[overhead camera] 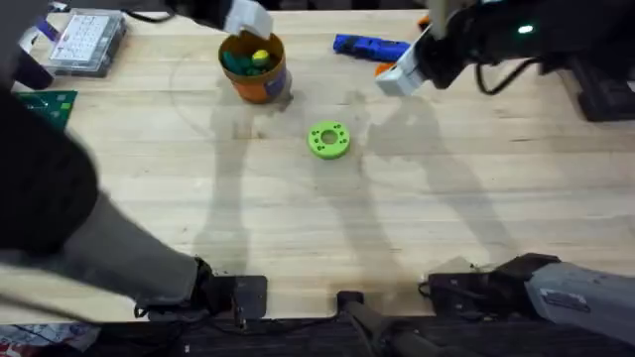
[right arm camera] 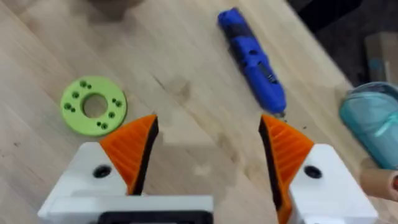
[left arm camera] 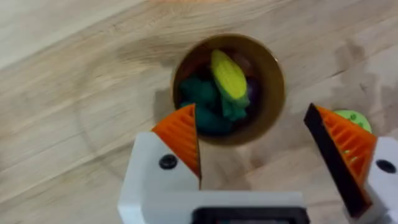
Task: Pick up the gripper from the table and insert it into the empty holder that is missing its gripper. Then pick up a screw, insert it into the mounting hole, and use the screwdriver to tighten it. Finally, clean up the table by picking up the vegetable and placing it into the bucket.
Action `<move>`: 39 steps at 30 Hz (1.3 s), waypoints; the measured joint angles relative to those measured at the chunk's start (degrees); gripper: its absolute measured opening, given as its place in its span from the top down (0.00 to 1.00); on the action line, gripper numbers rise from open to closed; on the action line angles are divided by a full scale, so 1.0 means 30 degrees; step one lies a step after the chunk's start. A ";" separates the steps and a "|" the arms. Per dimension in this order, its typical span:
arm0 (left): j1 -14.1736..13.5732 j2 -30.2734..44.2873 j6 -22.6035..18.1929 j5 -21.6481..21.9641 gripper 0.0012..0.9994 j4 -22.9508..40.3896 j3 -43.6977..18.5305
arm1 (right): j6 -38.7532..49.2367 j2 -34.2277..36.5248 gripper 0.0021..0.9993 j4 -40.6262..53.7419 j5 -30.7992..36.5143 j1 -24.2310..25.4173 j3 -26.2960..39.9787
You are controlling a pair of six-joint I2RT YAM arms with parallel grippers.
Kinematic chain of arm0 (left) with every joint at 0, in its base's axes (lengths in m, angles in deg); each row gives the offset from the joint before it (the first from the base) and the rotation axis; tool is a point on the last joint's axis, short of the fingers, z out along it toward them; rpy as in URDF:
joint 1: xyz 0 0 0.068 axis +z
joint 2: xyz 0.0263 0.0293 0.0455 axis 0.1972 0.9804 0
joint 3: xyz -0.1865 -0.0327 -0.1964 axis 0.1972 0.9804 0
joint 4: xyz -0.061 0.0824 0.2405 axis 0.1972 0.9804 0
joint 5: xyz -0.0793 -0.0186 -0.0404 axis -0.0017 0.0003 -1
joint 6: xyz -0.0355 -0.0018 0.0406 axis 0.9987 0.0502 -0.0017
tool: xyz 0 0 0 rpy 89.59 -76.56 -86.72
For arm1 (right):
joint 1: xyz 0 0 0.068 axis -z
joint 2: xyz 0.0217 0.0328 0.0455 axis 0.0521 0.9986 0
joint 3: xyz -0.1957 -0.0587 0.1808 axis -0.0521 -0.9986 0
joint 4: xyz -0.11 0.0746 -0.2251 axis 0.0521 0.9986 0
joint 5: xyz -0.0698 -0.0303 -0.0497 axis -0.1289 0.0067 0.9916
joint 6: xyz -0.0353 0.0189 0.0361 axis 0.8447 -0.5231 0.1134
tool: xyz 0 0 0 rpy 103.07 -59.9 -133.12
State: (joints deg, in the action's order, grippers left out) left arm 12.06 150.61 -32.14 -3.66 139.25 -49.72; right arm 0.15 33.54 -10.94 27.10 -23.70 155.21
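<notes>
The left gripper (left arm camera: 252, 146) hangs released over the small round orange bucket (overhead camera: 255, 67) holding the yellow vegetable (left arm camera: 228, 76), while the right gripper (right arm camera: 208, 152), also spread apart, hovers near the slim blue plastic screwdriver (right arm camera: 252, 60).

The left tool (left arm camera: 252, 152) hangs over the wooden counter (left arm camera: 74, 93) with its two orange ribbed pads (left arm camera: 181, 135) spread wide and nothing between them. Just past the pads stands the bucket (left arm camera: 273, 99), seen from above, and inside it the vegetable (left arm camera: 227, 76), yellow with a green end, lies on top of dark teal pieces (left arm camera: 200, 94). Beside one pad, the edge of a green ring (left arm camera: 353, 118) peeks out on the counter.
</notes>
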 joint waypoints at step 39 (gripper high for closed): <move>0.0015 -1.0415 -0.1188 0.3725 0.01 1.0367 -0.0321 | -0.0343 -0.9794 0.03 0.0268 0.0039 0.0000 0.0000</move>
State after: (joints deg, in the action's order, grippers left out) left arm 12.11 119.36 -35.70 7.51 170.35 -50.68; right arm -0.87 4.16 -10.13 27.22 -23.70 155.21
